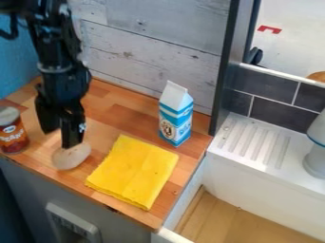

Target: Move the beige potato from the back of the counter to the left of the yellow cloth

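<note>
"How does your gripper (60,139) stand?"

"Your two fingers are apart, pointing down just over the pale roundish thing (71,157), near the counter's front edge. One tip overlaps its upper rim in the view (whether they touch, I can't tell you)."

"And what surface have you got there?"

"A wooden counter (120,118), with a yellow cloth (134,171) lying folded just right of the pale thing. Your can (13,133) stands at the left edge; the blue-and-white carton (176,116) is upright behind the cloth."

"What about the room?"

"You have whitewashed planks (152,42) behind, blue wall (16,61) at left, and a dark post (225,66) by the counter's right back corner. Beyond it are dark tiles (273,97) above a ridged white ledge (251,144)."

"Your arm's pose?"

"Your black arm (54,47) drops from the upper left, nearly vertical."

"Which way does the pale thing point?"

"It lies low, its slightly longer axis slanting from lower left to upper right; you can't tell one end from the other."
</note>
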Tool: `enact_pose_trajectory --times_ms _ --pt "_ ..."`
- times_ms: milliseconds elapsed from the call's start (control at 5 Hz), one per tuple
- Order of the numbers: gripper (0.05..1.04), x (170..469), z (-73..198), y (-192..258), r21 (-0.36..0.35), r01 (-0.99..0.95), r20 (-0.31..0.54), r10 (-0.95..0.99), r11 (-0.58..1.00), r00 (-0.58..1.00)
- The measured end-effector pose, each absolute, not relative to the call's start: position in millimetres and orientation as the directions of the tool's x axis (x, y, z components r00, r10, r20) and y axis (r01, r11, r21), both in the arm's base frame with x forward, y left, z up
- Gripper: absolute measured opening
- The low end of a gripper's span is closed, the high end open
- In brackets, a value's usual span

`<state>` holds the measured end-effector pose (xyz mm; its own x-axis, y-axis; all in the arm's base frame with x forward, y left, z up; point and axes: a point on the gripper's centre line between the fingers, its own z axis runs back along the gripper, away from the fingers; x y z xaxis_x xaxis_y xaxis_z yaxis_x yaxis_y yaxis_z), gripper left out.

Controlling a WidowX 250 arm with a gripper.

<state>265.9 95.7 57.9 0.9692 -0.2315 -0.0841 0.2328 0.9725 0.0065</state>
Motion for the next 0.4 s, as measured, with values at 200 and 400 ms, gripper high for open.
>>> enact_pose_trajectory --times_ms 200,400 --pt "1.001 246.9 83.9 114.8 0.05 0.225 -0.07 -0.221 0.973 0.973" --pt "1.001 224.4 101.5 129.1 0.084 0.262 -0.115 -0.252 0.961 0.961"
